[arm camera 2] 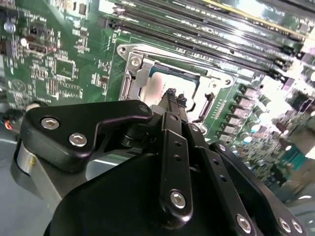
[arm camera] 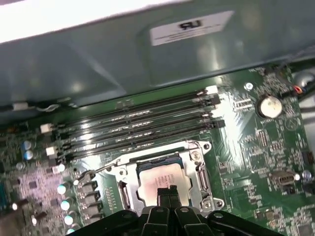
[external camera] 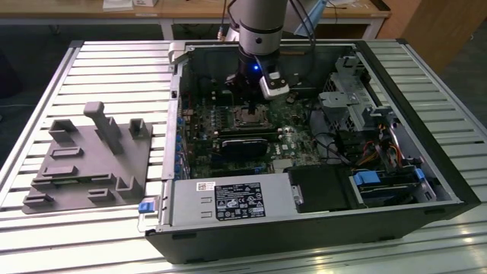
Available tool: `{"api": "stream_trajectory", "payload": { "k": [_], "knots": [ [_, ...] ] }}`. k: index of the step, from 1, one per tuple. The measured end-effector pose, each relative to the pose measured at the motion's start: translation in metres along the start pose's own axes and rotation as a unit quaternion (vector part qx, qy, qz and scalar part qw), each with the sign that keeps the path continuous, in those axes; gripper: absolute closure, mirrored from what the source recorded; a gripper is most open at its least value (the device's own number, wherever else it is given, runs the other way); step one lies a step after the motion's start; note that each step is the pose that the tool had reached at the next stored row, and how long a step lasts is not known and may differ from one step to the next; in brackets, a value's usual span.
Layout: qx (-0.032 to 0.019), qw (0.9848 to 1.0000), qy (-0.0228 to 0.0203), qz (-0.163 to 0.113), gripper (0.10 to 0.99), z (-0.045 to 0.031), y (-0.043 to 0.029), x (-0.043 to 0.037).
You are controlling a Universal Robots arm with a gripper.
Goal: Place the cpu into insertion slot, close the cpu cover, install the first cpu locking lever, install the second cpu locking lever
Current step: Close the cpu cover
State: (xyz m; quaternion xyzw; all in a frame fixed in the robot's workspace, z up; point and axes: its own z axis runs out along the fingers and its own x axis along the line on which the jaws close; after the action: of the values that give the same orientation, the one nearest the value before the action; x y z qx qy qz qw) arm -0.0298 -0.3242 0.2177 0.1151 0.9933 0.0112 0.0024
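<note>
Pincer (arm camera: 167, 191), closed and empty, hangs above silvery-grey square cpu (arm camera: 157, 178) inside thin grey metal cover frame (arm camera: 203, 172), seemingly poised to press

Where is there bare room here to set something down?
Bare slats lie on the table beyond the grey fixture, and along its near edge before the case. Inside the case it is crowded: board, cables, and the gripper over the cpu.
</note>
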Motion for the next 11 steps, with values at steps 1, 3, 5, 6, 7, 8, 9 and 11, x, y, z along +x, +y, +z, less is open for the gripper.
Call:
{"api": "stream_trajectory", "payload": {
  "k": [1, 3, 5, 6, 7, 8, 9, 11],
  "knots": [
    [-0.0001, 1.0000, 0.0000, -0.008, 0.980, 0.0000, 0.0000, 0.0000],
    [-0.0002, 0.9997, 0.0000, -0.025, 0.980, 0.0000, 0.0000, 0.0000],
    [-0.0002, 0.9991, 0.0001, -0.042, 0.980, 0.0000, 0.0000, 0.0000],
    [-0.0003, 0.9987, 0.0001, -0.051, 0.980, 0.0000, 0.0000, 0.0000],
    [-0.0003, 0.9983, 0.0001, -0.059, 0.980, 0.0000, 0.0000, 0.0000],
    [-0.0004, 0.9977, 0.0002, -0.067, 0.980, 0.0000, 0.0000, 0.0000],
    [-0.0004, 0.9971, 0.0002, -0.076, 0.980, 0.0000, 0.0000, 0.0000],
    [-0.0005, 0.9957, 0.0003, -0.093, 0.980, 0.0000, 0.0000, 0.0000]
  ]
}}
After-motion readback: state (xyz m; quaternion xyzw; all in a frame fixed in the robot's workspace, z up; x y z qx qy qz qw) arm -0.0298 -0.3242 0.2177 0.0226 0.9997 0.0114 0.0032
